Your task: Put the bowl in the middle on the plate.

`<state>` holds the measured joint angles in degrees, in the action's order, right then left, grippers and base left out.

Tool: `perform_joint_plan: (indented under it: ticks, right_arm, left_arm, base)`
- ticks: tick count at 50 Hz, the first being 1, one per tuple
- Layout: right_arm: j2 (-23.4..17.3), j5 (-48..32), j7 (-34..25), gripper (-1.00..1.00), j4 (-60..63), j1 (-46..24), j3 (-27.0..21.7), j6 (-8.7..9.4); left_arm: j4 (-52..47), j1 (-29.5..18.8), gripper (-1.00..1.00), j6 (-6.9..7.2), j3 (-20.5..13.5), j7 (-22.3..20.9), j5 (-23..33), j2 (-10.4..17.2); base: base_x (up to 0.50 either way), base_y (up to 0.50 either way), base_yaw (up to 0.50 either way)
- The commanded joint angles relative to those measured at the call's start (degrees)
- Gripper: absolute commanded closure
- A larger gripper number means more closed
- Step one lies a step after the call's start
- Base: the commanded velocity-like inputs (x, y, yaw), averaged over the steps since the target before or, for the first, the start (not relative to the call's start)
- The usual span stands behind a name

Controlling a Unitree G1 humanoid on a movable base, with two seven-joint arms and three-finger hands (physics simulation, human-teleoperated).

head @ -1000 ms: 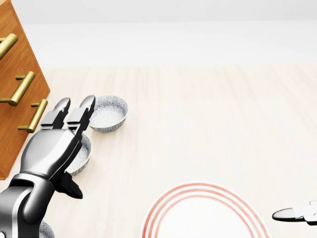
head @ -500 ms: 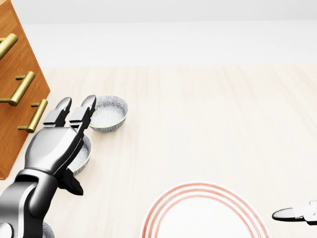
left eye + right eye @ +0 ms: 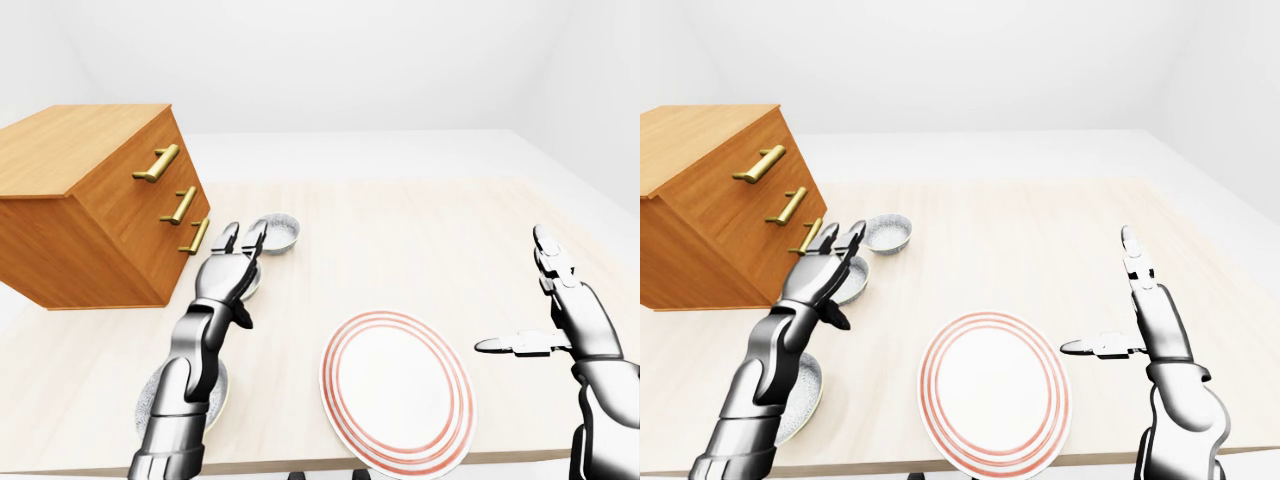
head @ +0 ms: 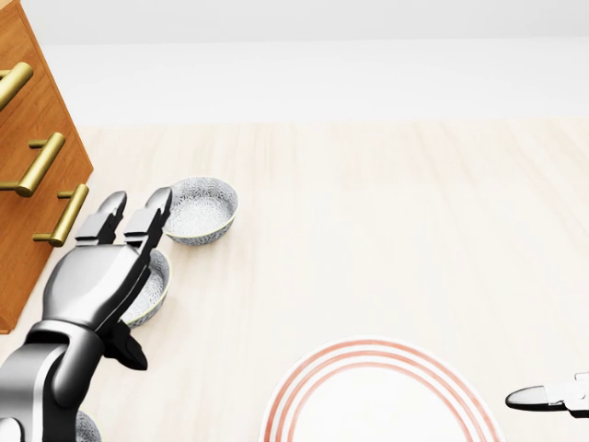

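Note:
Three patterned grey bowls stand in a row down the left of the light wooden table. The far bowl sits in the open. My left hand hovers over the middle bowl and hides much of it, with fingers spread open and nothing held. The near bowl lies under my left forearm. A white plate with red rings rests at the bottom centre of the left-eye view. My right hand floats open to the right of the plate, fingers pointing up and thumb pointing at the plate.
A wooden drawer chest with brass handles stands at the left, close beside the bowls. The table's near edge runs just below the plate. Beyond the table's top edge there is a white floor and wall.
My left hand has slid a little down and left in the head view, its fingertips drawing back from the far bowl over the middle bowl. The right hand has not moved.

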<state>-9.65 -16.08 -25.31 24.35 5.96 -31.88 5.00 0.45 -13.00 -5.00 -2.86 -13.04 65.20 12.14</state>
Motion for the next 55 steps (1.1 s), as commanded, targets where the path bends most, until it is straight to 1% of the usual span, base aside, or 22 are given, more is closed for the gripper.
perform_joint_plan:
  ticks: [1, 3, 6, 10, 21, 27, 29, 30, 40, 42, 44, 49, 55]
  right_arm:
    - [0.0, 0.1, 0.2, -1.00, -0.6, 0.0, 0.1, 0.00]
    - [0.0, 0.2, 0.3, -1.00, -0.9, 0.0, 0.1, 0.00]
    - [0.0, 0.1, -0.1, -1.00, 0.2, 0.0, 0.1, 0.00]
    - [-0.1, 0.1, -0.1, -1.00, 0.0, -0.1, 0.1, 0.00]
    - [0.1, 0.2, -0.2, -1.00, 0.0, 0.1, 0.0, 0.00]
    - [0.1, 0.2, -0.3, -1.00, 0.1, 0.1, 0.0, 0.00]
    - [0.1, 0.2, -0.3, -1.00, 0.3, 0.2, 0.0, 0.00]
    - [0.1, 0.2, -0.4, -1.00, 0.5, 0.2, 0.0, 0.00]
    - [0.1, 0.1, -0.4, -1.00, 0.5, 0.1, 0.0, 0.00]
    - [0.1, 0.1, -0.3, -1.00, 0.1, 0.2, 0.0, 0.00]
    - [0.2, 0.0, -0.4, -1.00, 0.5, 0.2, 0.0, 0.00]
    - [0.1, -0.1, -0.4, -1.00, 0.5, 0.1, 0.1, 0.00]
    - [0.0, 0.1, -0.2, -1.00, -0.2, 0.1, 0.1, 0.00]
  left_arm:
    - [0.5, -0.1, -1.00, 0.00, -0.3, 0.7, 1.0, 0.5]
    - [1.6, -0.3, -1.00, 0.00, -0.3, 1.8, 1.2, 0.5]
    - [0.4, -0.6, -1.00, 0.00, -0.5, 0.9, 1.1, 0.5]
    - [2.2, -2.3, -1.00, 0.00, -0.9, 1.5, 1.1, 1.3]
    - [1.7, -2.0, -1.00, 0.00, -0.8, 1.2, 1.1, 1.2]
    - [5.2, -3.8, -1.00, 0.00, -0.6, 2.8, 1.5, 1.7]
    - [9.1, -5.0, -1.00, 0.00, -0.2, 5.3, 1.9, 2.0]
    - [9.7, -5.3, -1.00, 0.00, -0.1, 5.6, 1.9, 2.1]
    - [8.5, -5.5, -1.00, 0.00, 0.3, 4.2, 1.6, 1.6]
    - [10.1, -5.8, -1.00, 0.00, 0.5, 5.2, 1.8, 1.9]
    - [10.2, -5.6, -1.00, 0.00, 0.5, 5.1, 1.9, 2.0]
    - [7.2, -3.8, -1.00, 0.00, -0.4, 2.1, 1.2, 2.4]
    - [6.7, -3.2, -1.00, 0.00, -0.9, 1.1, 2.0, 2.9]
  base:
    - [0.00, 0.00, 0.00]
    - [0.00, 0.00, 0.00]
    - [0.00, 0.00, 0.00]
    - [0.00, 0.00, 0.00]
    - [0.00, 0.00, 0.00]
    - [0.00, 0.00, 0.00]
    - [0.00, 0.00, 0.00]
    - [0.00, 0.00, 0.00]
    - [0.00, 0.00, 0.00]
    - [0.00, 0.00, 0.00]
    - [0.00, 0.00, 0.00]
    - [0.00, 0.00, 0.00]
    - [0.00, 0.00, 0.00]
